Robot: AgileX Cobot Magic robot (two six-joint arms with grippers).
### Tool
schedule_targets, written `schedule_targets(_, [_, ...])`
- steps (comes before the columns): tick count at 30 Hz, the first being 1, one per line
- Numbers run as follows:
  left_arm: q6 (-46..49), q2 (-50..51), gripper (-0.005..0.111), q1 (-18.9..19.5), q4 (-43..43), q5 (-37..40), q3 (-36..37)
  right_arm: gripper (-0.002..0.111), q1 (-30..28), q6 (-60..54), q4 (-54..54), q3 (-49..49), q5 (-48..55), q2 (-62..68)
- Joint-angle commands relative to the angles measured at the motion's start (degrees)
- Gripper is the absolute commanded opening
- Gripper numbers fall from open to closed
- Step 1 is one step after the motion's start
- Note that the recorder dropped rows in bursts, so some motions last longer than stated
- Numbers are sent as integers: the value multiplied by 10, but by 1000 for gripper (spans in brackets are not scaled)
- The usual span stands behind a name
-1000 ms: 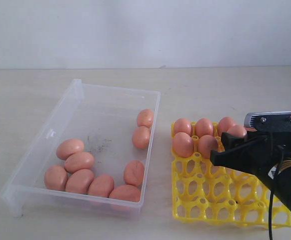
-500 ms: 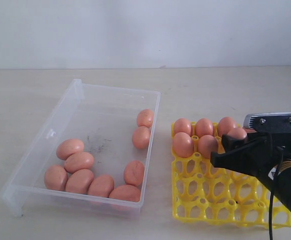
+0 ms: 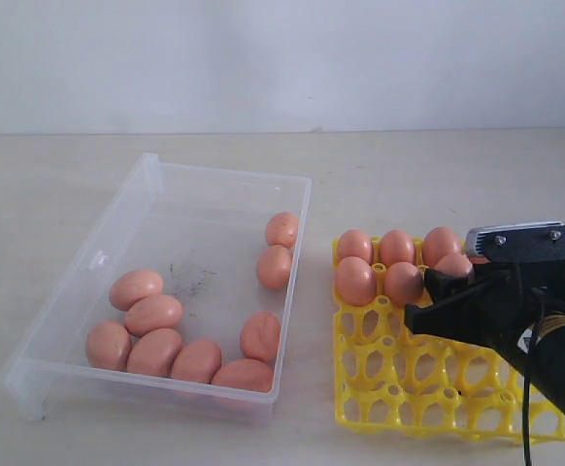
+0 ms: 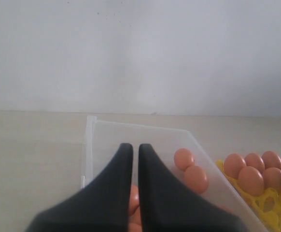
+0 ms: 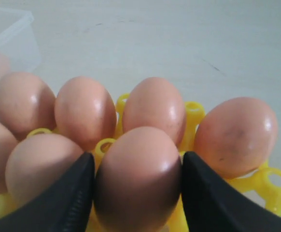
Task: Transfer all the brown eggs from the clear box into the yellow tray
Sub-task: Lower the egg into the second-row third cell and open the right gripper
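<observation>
the right gripper (image 5: 136,162) clamps one smooth orange-brown oval egg (image 5: 139,145) upright, low over a second-row cup of the bright yellow plastic lattice tray (image 3: 389,396), likely so it seats cleanly. nine more eggs (image 3: 153,314) lie in the shallow transparent plastic box (image 3: 215,214). the left gripper (image 4: 133,151) hovers short of it, closed and empty.

- Right gripper (image 5: 136,162): black fingers (image 5: 68,193) pressed to both sides of one smooth orange-brown oval egg (image 5: 138,188), low over a bright yellow lattice plastic tray (image 5: 272,182).
- Four matching eggs (image 5: 155,108) in the row behind; two neighbour eggs (image 5: 36,166) alongside.
- Clear plastic box (image 5: 12,34): only its corner shows, beyond the tray.
</observation>
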Motion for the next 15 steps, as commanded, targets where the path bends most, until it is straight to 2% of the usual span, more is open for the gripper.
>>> schedule_targets(1, [-5,-2,4,-5,-1,-1,1,28,-5,-4,-3,-1,-3,0])
schedule_targets(3, [-5,-2,4,-5,-1,-1,1,49,-5,-2,-3,-1,-3,0])
schedule_targets(4, [-5,-2,4,-5,-1,-1,1,52,-5,-2,-3,-1,-3,0])
schedule_targets(11, [-5,-2,4,-5,-1,-1,1,53,-5,1,1,-1,-4,-9])
schedule_targets(15, [-5,-2,4,-5,-1,-1,1,53,-5,1,-3,-1,3,-61])
